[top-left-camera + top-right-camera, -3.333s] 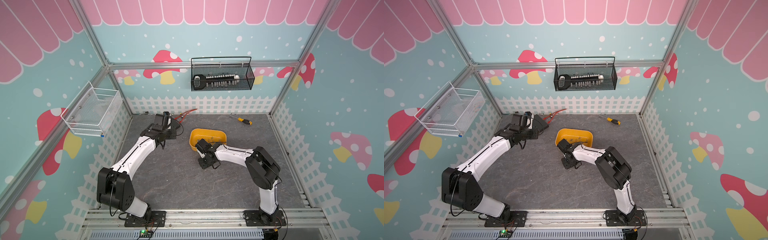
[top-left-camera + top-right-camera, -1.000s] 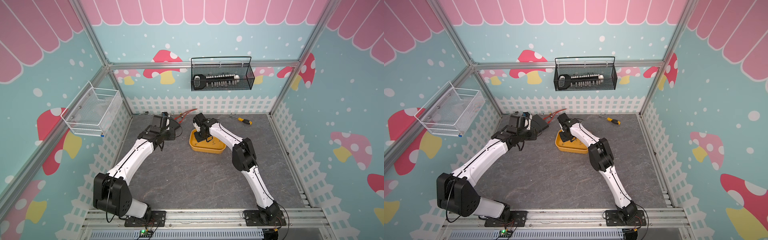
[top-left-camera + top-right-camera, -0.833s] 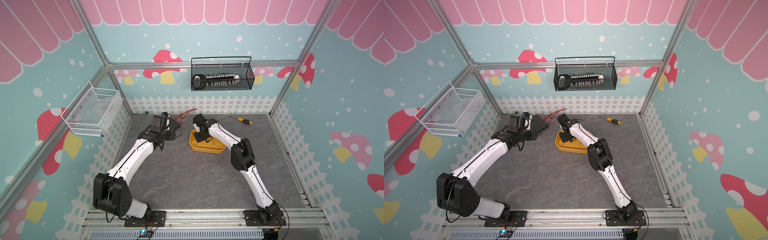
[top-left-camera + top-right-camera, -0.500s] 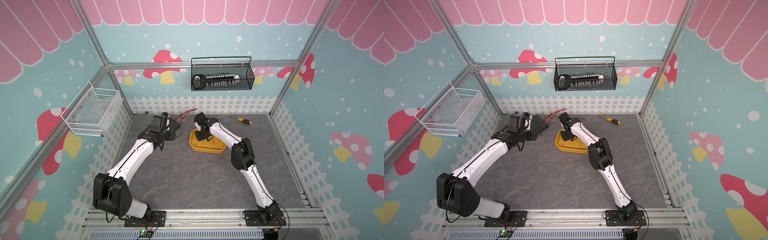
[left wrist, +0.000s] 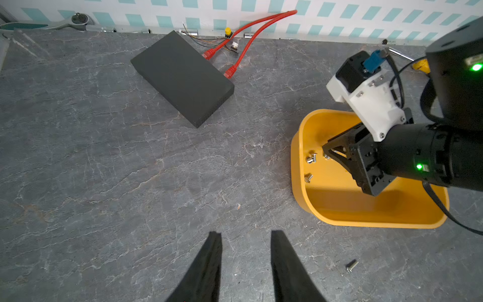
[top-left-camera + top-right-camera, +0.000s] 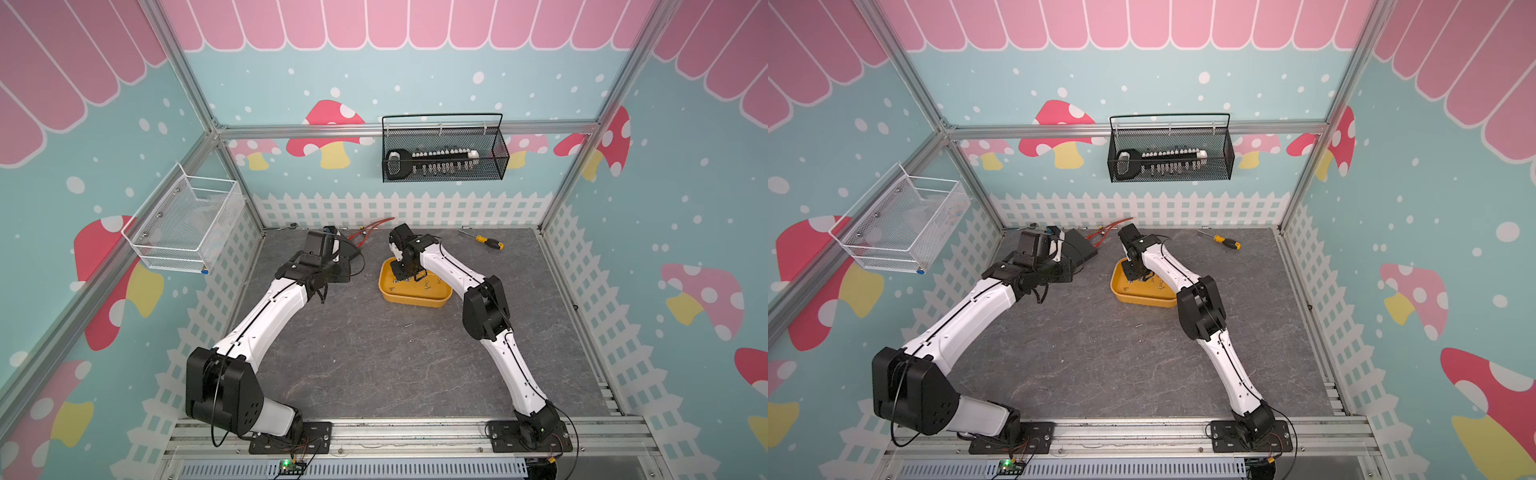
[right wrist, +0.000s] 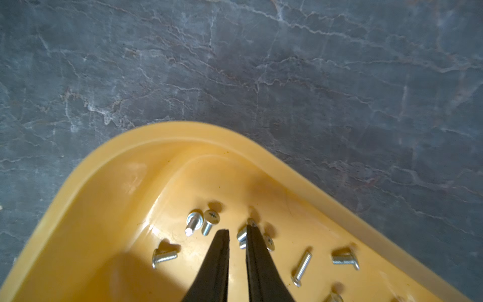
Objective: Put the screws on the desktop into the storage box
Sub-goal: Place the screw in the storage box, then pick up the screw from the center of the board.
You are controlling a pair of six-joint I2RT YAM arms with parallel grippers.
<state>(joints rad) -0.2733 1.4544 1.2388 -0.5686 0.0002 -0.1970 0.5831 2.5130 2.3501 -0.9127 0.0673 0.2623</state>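
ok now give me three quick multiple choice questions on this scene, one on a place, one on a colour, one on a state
1. Where is the right claw?
A) over the flat black slab
B) over the shallow yellow-orange plastic tub
C) inside the white wire basket

2. What colour are the two cables by the back fence?
A) blue
B) red
C) green

3. How is the left claw?
A) shut on a cable
B) shut, empty
C) open, empty

Key:
1 B, its tips hang just above the tiny silver metal screws lying in the tub.
2 B, both cables and their plugs show red in the left wrist view.
3 C, bare dark grey desktop shows in the gap between its tips.
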